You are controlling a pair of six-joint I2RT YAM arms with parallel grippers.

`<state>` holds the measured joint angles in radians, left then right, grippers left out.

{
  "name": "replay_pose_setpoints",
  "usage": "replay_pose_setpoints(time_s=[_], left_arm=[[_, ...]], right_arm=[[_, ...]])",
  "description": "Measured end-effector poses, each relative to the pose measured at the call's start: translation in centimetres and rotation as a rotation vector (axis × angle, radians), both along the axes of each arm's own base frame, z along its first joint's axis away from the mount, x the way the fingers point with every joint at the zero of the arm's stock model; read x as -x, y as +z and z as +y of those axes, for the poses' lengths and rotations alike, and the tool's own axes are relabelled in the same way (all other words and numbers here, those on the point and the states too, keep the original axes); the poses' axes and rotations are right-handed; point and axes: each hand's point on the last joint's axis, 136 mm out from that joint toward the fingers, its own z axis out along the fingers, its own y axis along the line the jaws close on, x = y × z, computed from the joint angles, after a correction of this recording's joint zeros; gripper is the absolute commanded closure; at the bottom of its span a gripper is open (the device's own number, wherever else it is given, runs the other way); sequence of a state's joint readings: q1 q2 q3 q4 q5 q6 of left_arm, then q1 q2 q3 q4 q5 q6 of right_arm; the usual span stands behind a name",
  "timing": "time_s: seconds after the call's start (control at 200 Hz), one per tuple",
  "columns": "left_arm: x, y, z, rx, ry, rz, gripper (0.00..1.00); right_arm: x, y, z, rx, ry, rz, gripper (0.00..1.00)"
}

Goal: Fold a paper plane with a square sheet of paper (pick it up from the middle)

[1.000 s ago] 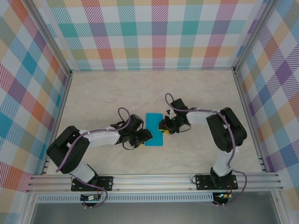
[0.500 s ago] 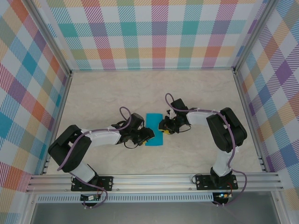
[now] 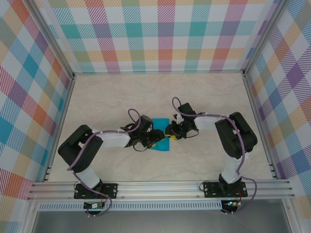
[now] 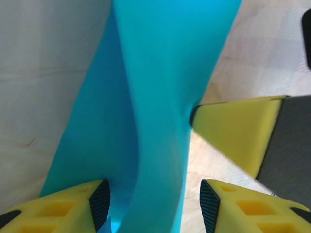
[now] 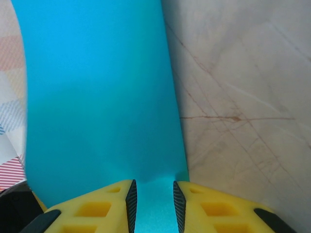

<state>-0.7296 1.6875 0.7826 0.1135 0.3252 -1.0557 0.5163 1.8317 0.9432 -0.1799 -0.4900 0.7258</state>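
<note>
**Boxed in by colour**

A flat tabletop of pale beige marbled laminate (image 3: 107, 97) is enclosed on three sides by upright wall panels printed in pastel plaid (image 3: 160, 34) (teal, orange, purple and pink checks). Ribbed silver aluminium rails (image 3: 160, 187) line the near edge, and slanting silver metal posts (image 3: 51, 39) mark the corners. The light is soft and even.

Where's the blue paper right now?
In the top view, the square sheet of paper sits mid-table, between the left gripper and the right gripper, which pinches it.
</note>
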Motion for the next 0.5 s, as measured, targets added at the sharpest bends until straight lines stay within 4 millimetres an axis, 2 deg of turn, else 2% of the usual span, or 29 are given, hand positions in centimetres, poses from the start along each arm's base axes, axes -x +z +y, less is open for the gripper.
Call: replay_pose_setpoints(time_s=[0.5], left_arm=[[-0.77, 0.07, 0.0, 0.059, -0.019, 0.042, 0.38]], right_arm=[[-0.09, 0.02, -0.02, -0.003, -0.019, 0.013, 0.7]])
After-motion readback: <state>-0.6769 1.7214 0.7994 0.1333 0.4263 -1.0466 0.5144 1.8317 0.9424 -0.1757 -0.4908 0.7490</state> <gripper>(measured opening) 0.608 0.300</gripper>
